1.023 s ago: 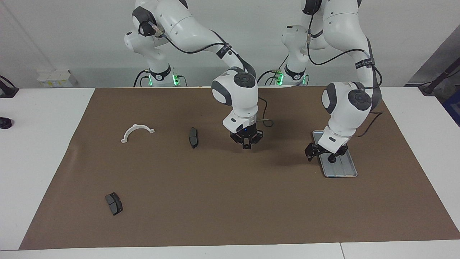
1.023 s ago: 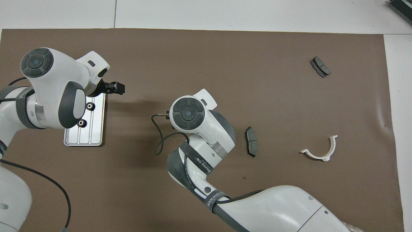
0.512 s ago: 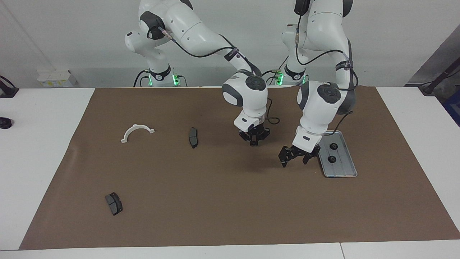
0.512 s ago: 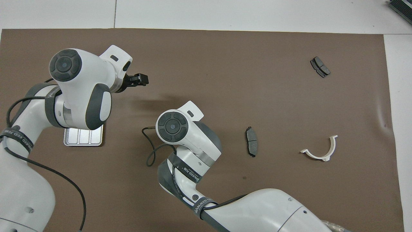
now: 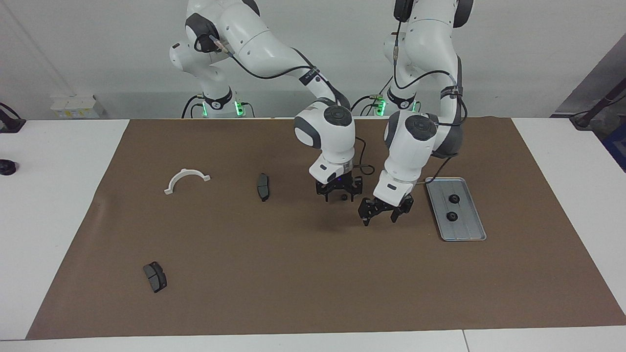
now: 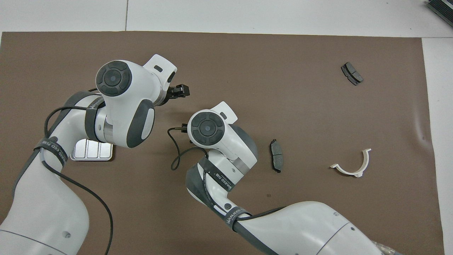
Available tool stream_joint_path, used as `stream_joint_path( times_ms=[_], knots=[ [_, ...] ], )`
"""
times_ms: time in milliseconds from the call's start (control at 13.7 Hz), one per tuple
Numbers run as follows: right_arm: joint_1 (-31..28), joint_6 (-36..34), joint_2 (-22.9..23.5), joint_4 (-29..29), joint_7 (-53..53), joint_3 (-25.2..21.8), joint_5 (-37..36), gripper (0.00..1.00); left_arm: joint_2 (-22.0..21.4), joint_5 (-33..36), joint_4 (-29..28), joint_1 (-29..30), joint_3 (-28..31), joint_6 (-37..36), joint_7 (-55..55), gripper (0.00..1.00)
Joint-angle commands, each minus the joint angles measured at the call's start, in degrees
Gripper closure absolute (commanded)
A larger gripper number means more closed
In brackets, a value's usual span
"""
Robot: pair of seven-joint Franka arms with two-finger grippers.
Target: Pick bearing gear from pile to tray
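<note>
The silver tray [image 5: 467, 230] lies toward the left arm's end of the mat with two black gears [image 5: 454, 198] [image 5: 452, 216] in it. My left gripper [image 5: 379, 218] is open and empty, low over the bare mat between the tray and my right gripper. My right gripper [image 5: 337, 195] is low over the mat's middle with its fingers apart. A small black gear [image 5: 344, 197] shows between its fingertips. In the overhead view the left gripper [image 6: 180, 91] shows. The right gripper is hidden under its own wrist, and only a corner of the tray [image 6: 92, 152] shows.
A dark brake pad [image 5: 263, 187] lies beside my right gripper, toward the right arm's end. A white half-ring [image 5: 187, 178] lies further that way. A second brake pad [image 5: 155, 276] lies farther from the robots. They also show overhead: pad [image 6: 276, 160], ring [image 6: 354, 166], pad [image 6: 352, 73].
My left gripper left the tray and swung toward the mat's middle. My right gripper stayed near the middle and its fingers spread apart.
</note>
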Motion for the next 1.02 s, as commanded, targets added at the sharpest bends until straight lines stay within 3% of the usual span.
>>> stream_joint_path(
  times_ms=[0,219,658,950],
  knots=[
    [-4.3,-0.7,-10.0,-8.9,-1.4,0.6,0.1,0.0,0.9,-0.2,0.8,-3.2,1.0,0.3,-2.2,0.19],
    [-9.4,-4.0,-18.8,-14.6,-5.3,0.7,0.7,0.0,1.6,0.3,-0.1,-6.7,1.2,-0.3,-3.4,0.28],
    [-22.4,-18.1,-29.4,-13.7,-25.5,0.1,6.4,0.0,-0.1,1.9,-6.8,-10.9,1.4,-3.6,-3.3,0.36],
    [-23.0,-27.2,-32.3,-9.0,-33.1,-7.0,6.7,0.0,-0.9,1.9,-7.1,-11.7,1.3,-8.8,-3.2,0.46]
  ],
)
